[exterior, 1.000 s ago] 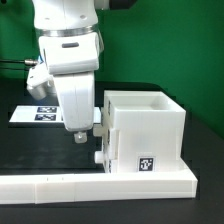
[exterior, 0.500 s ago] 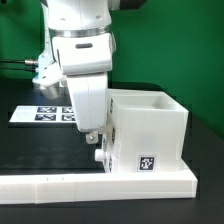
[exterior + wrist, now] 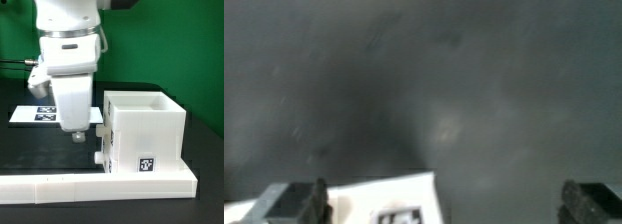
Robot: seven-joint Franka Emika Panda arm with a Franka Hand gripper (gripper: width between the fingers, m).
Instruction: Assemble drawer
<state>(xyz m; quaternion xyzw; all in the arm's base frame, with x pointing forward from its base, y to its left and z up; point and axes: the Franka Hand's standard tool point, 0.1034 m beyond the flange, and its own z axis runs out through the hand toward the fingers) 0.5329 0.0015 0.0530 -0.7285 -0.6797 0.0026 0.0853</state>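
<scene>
Low white wall runs along the near table edge. Just behind it sits the casing, a white open-top cube with one tag on its near face. The drawer appears pushed in on the side toward the exterior view's left; only two small knobs show there. Judgement: insertion step looks nearly or fully done; next move would be confirming the seat or a final push on a knob. Gripper hangs beside the casing, holding nothing; jaws stand apart in wrist view. Marker board lies farther back.
</scene>
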